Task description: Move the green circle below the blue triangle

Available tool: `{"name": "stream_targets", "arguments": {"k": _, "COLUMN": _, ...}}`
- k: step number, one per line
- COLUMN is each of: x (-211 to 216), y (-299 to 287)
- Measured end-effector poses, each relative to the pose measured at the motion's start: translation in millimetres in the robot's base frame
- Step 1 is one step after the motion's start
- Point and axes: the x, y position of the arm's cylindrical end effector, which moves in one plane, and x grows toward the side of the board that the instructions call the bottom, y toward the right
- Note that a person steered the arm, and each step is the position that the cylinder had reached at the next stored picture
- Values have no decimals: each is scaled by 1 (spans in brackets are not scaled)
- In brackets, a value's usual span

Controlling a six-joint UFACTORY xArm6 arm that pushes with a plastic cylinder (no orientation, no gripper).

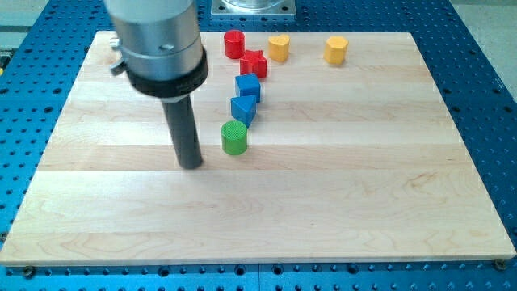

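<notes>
The green circle block (234,137) stands on the wooden board, just below and slightly left of the blue triangle (242,108). A blue cube (248,86) sits right above the triangle. My tip (191,164) rests on the board to the left of the green circle and a little lower, with a small gap between them. The arm's grey body covers the board's upper left.
A red cylinder (234,44) and a red star-like block (254,63) stand near the view's top. A yellow heart (279,48) and a yellow hexagonal block (336,49) lie further right. The wooden board (363,186) sits on a blue perforated table.
</notes>
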Motion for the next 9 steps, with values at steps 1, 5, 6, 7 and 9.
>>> {"name": "stream_targets", "arguments": {"k": 1, "x": -18, "y": 12}}
{"name": "stream_targets", "arguments": {"k": 5, "x": -20, "y": 158}}
{"name": "stream_targets", "arguments": {"k": 6, "x": -28, "y": 147}}
{"name": "stream_targets", "arguments": {"k": 7, "x": -10, "y": 143}}
{"name": "stream_targets", "arguments": {"k": 9, "x": -9, "y": 118}}
